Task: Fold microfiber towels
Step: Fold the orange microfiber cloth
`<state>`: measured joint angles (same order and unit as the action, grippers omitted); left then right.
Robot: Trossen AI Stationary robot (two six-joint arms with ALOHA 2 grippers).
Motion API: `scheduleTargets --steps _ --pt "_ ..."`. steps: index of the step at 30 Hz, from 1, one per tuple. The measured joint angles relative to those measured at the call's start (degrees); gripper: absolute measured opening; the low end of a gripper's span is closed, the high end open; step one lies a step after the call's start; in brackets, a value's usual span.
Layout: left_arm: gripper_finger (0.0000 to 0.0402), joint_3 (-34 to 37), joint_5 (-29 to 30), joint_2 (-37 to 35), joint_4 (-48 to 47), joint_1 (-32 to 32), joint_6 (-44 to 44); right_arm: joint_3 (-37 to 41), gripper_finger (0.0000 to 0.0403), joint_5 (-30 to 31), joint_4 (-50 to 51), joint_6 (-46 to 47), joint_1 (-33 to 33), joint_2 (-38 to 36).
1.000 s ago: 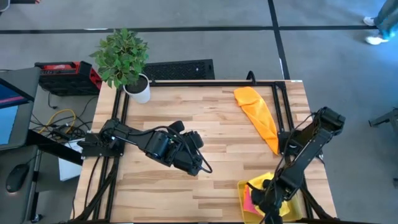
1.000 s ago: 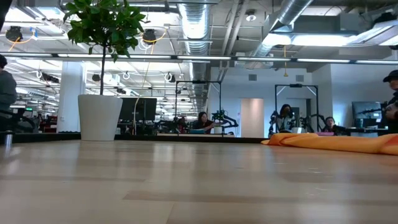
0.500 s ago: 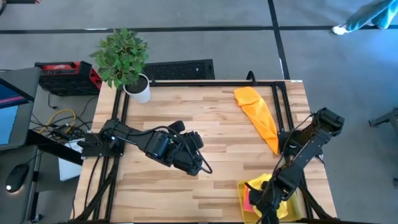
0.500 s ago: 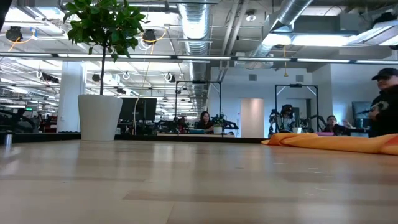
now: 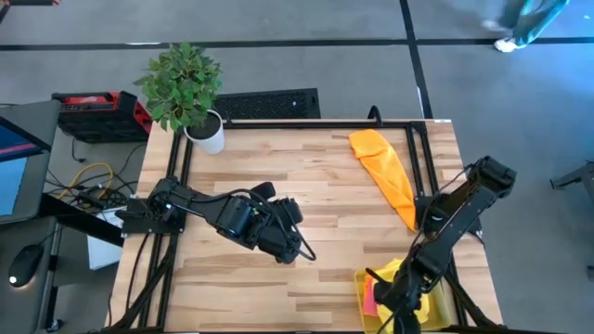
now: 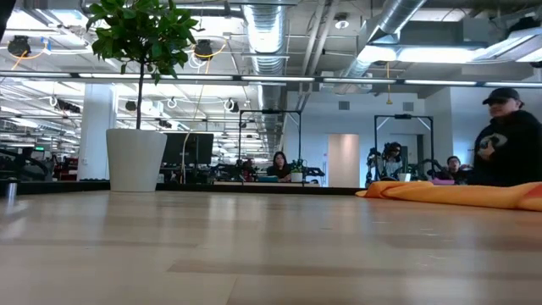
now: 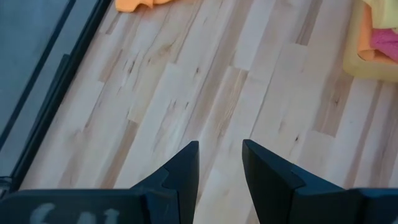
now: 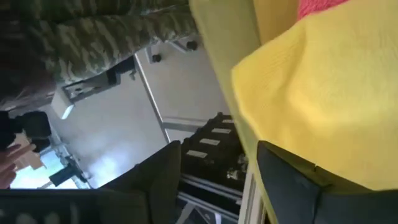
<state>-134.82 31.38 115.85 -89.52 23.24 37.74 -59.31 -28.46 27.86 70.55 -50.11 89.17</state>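
Observation:
An orange microfiber towel (image 5: 385, 172) lies bunched in a long strip on the table's far right part; the low view shows this orange towel (image 6: 457, 193) too. A yellow towel (image 5: 390, 273) and a pink towel (image 5: 371, 299) lie in a translucent yellow tray (image 5: 360, 276) at the near right corner. My right gripper (image 8: 217, 149) reaches down into the tray, open, with the yellow towel (image 8: 323, 93) beside one finger. My left gripper (image 7: 221, 158) hovers open over bare wood near the table's middle. My right gripper stands open, slanting down into the tray. The yellow towel's edge (image 8: 311, 158) lies right beside one finger (image 8: 286, 180). Whether that finger touches the cloth, I cannot tell.
A potted plant (image 5: 190, 88) stands at the far left corner. A black frame rail (image 5: 413, 176) runs along the right side beside the orange towel. Bare wood spreads between the two arms. People sit and stand in the room behind the table (image 6: 508, 140).
Both arms have stayed nearly where they were. In the room behind the table a person has walked into the low view from the right.

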Motion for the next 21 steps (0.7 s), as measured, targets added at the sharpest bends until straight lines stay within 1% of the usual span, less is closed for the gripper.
scheduleTargets --steps 2,4,11,15,17,21 --pt "0.0116 0.00 -0.02 0.00 -0.24 0.00 0.02 0.00 0.0235 0.77 0.30 0.10 -0.04 -2.21" --pt "0.0116 0.00 -0.02 0.00 -0.41 0.00 -0.05 -0.03 0.0233 2.88 0.34 0.78 -0.03 -5.02" --pt "0.0116 0.00 -0.34 0.00 -0.53 -0.97 0.36 -0.07 0.0230 17.37 4.87 0.95 -0.04 -14.63" --pt "0.0116 0.00 -0.78 0.30 1.43 -4.13 0.42 -0.07 0.0230 24.82 8.62 -1.39 0.01 -19.05" --pt "0.0116 0.02 -2.31 0.60 3.12 -6.56 -1.35 -0.07 0.0230 28.19 9.83 -3.41 0.03 -21.21" --pt "0.0116 1.24 -8.48 1.68 12.39 -12.34 -9.50 -0.07 0.0230 35.39 13.13 -8.16 1.00 -26.11"
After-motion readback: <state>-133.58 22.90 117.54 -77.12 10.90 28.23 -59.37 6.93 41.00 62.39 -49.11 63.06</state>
